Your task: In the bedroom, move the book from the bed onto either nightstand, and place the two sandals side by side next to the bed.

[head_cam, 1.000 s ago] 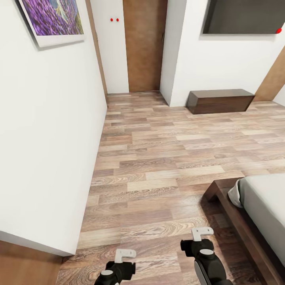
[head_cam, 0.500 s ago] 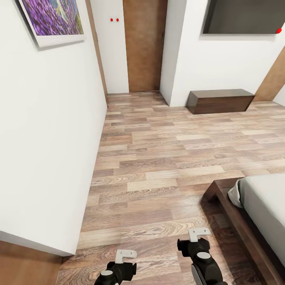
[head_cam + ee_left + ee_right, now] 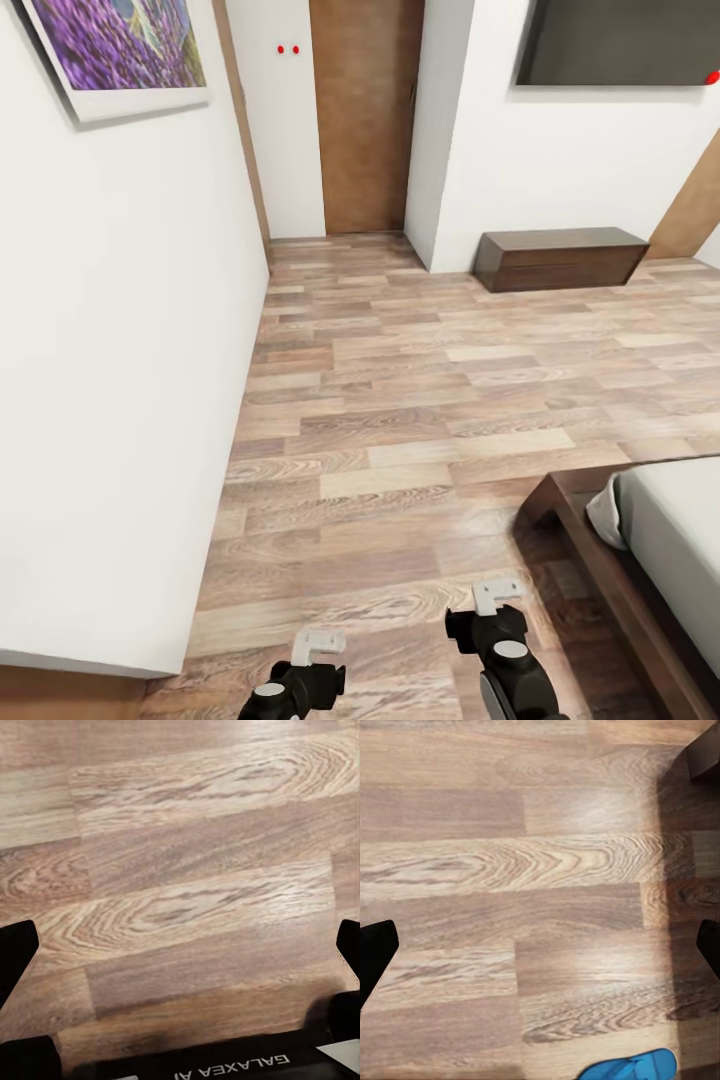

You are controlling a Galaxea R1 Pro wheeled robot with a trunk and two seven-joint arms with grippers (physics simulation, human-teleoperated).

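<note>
Left tool [image 3: 318, 645]: open, black fingers [image 3: 16, 952] spread to both edges of its wrist view, nothing between them but bare floor; it hangs low over the planks in the head view.
Right tool [image 3: 497, 597]: open as well, fingers [image 3: 375, 949] wide apart and empty, above the floor just beside the bed corner.
Sandal [image 3: 631, 1066]: one bright blue sandal lies on the floor in the right wrist view, cut off by the picture's edge, so only part of the sole shows.
Bed [image 3: 590, 555]: dark wooden frame corner and off-white mattress at the head view's lower right, mostly cut off.
Open room: wide wood-plank floor [image 3: 420, 400] runs ahead to a brown door [image 3: 365, 115].
Edges: a white wall [image 3: 120, 380] closes the left side, bearing a lavender picture [image 3: 115, 45]; a long low dark cabinet [image 3: 560, 258] stands against the far wall under a dark screen [image 3: 620, 40].
Hard to make out: two small red dots [image 3: 288, 49] on the wall beside the door.
</note>
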